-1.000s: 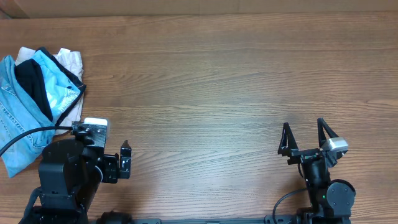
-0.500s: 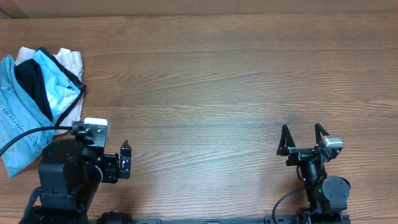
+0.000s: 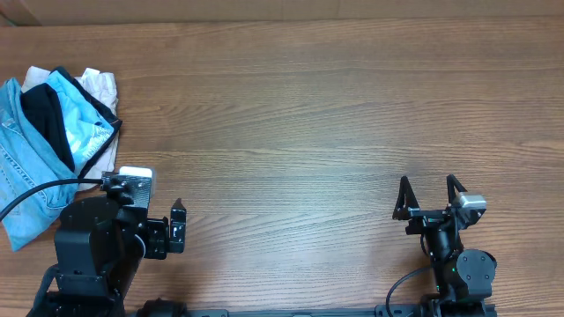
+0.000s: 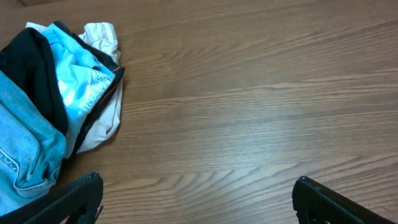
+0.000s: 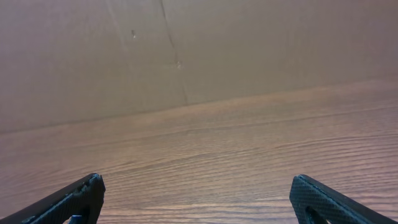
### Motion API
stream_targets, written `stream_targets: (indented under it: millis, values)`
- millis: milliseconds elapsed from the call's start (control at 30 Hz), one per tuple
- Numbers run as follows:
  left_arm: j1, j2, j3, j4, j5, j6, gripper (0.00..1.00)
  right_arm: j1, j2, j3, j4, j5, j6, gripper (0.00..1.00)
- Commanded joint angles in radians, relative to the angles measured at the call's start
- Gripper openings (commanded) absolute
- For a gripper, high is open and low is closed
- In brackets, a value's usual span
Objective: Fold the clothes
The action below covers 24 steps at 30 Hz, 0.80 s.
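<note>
The clothes, light-blue faded denim jeans (image 3: 19, 180), lie crumpled at the table's far left, partly under a black garment (image 3: 48, 119). In the left wrist view the jeans (image 4: 25, 146) fill the lower left corner. My left gripper (image 4: 198, 183) hovers open over bare wood to the right of the pile, touching nothing. At the near right of the table, far from the jeans, my right gripper (image 3: 428, 181) is open too. Only wood shows between the right gripper's (image 5: 198, 182) fingers.
Beside the jeans lie the black garment (image 4: 34, 68), a bright cyan cloth (image 4: 78, 84) and a whitish cloth (image 4: 102, 37). A brown wall (image 5: 186, 50) closes the table's far edge. The wooden table (image 3: 308, 114) stretches between the arms.
The right gripper has drawn back slightly toward the near edge, then held still. The left arm and the pile have not moved.
</note>
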Motion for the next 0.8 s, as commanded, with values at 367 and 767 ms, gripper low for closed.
stream_targets:
  millis: [367,767]
  values:
    - [-0.003,-0.004,-0.026,0.002,-0.010,-0.013,1.00,0.010,-0.010,-0.010,0.008,0.010,0.002,1.00]
    - [-0.004,-0.291,-0.399,0.204,0.025,-0.029,1.00,0.010,-0.010,-0.010,0.008,0.010,0.002,1.00]
